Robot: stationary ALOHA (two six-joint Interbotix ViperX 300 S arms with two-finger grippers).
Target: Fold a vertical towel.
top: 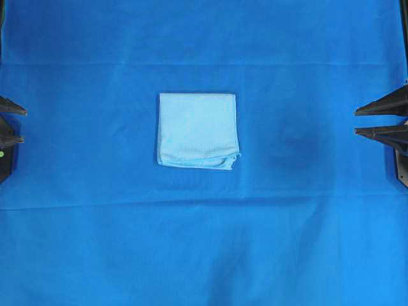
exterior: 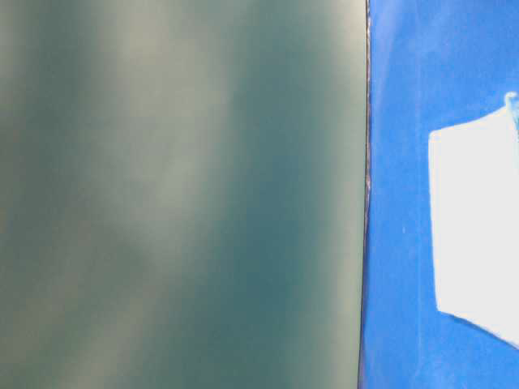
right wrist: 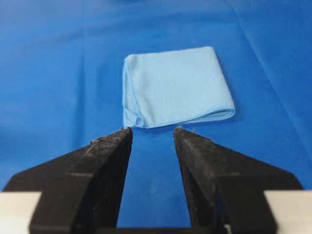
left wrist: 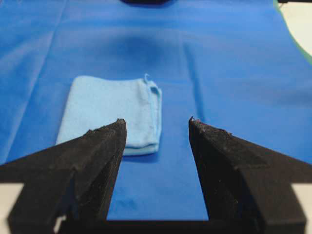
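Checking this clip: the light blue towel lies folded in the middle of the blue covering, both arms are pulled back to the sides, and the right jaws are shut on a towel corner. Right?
Not quite. The right gripper stands open and empty, short of the towel, as the right wrist view shows. The towel is folded mid-covering, both arms back at the sides.

Towel (top: 197,129): light blue cloth, finely textured, matt.
Table covering (top: 204,255): darker blue fabric, smooth, creased.
Gripper fingers (left wrist: 92,161): black, rough, matt.

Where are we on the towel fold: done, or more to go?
Looks done: the towel lies as a compact layered square mid-table, one corner slightly ruffled. Nothing in hand: left gripper and right gripper sit at the table edges, jaws open and empty. Left: at most tidying that corner.
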